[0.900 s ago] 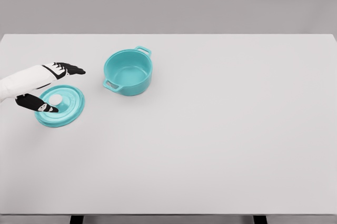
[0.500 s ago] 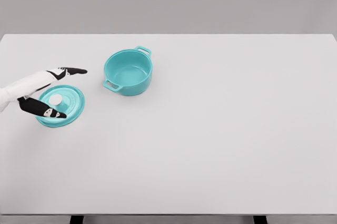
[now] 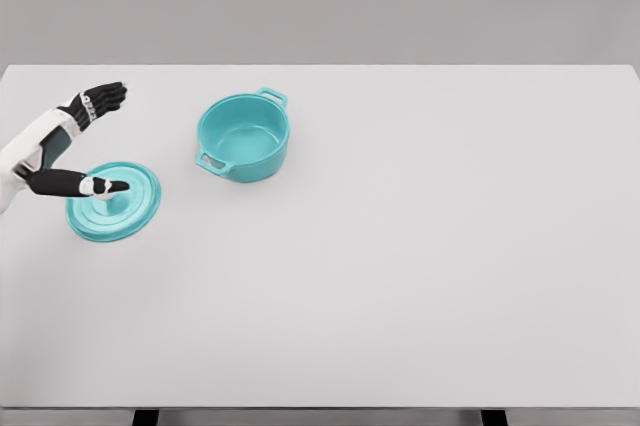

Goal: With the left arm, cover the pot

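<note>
The fingers (image 3: pixel 100 98) of the left hand (image 3: pixel 62 141) are standing spread wide and are gripping nothing: the four dark fingers are pointing up and to the right, toward the counter's far edge, while the thumb (image 3: pixel 85 186) is reaching out to the right, low over the lid (image 3: pixel 114 202), with its tip lying at the lid's pale centre knob (image 3: pixel 106 198). Whether the thumb tip is touching the knob cannot be told. The white left forearm is entering at the left edge of the view. The lid is lying flat on the counter (image 3: pixel 400 246), knob side up, near the left edge. The pot (image 3: pixel 243 136) is standing upright and uncovered to the right of the lid and further back, well apart from it, with one handle facing the far side and the other facing the near left. Both lid and pot are teal.
</note>
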